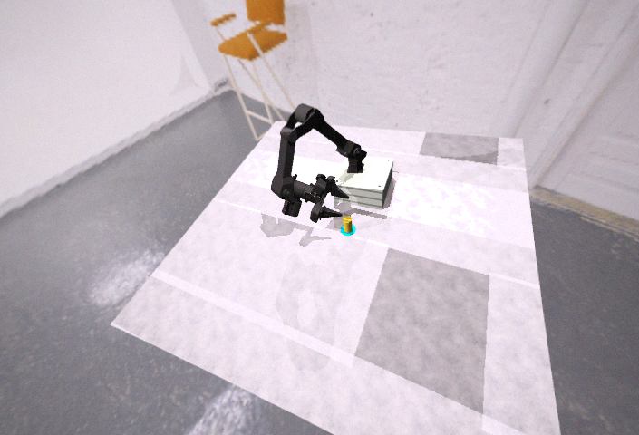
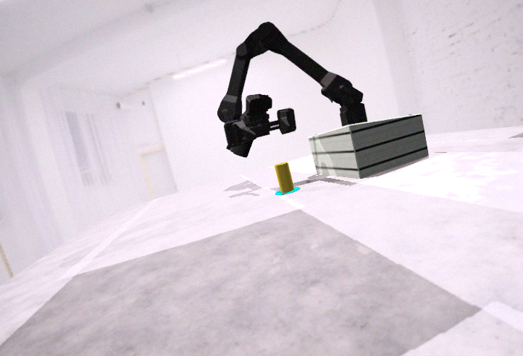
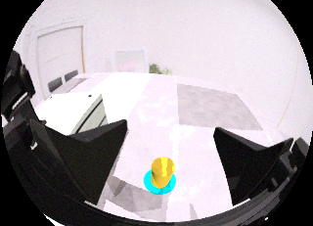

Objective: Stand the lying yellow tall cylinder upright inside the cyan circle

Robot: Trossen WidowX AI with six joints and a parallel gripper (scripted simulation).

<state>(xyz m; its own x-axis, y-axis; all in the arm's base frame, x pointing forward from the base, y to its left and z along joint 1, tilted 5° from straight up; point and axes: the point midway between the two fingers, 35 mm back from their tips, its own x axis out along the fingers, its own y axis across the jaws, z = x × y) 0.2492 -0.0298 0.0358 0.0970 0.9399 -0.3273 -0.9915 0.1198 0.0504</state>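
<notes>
The yellow tall cylinder point(image 1: 347, 225) point(image 2: 284, 178) point(image 3: 162, 171) stands upright on the cyan circle point(image 1: 343, 230) point(image 2: 297, 189) point(image 3: 149, 182). Its base looks to be inside the circle, with cyan showing around it. My gripper point(image 1: 344, 205) point(image 2: 268, 125) point(image 3: 173, 129) is wide open and empty. It is above the cylinder and back from it, with no contact visible. In the wrist view the cylinder shows low in the gap between the two spread fingers.
A pale block with dark stripes point(image 1: 363, 178) point(image 2: 389, 144) point(image 3: 65, 109) stands near the arm's base. It is beside the gripper, to the left in the wrist view. An orange chair point(image 1: 253, 44) stands beyond the table.
</notes>
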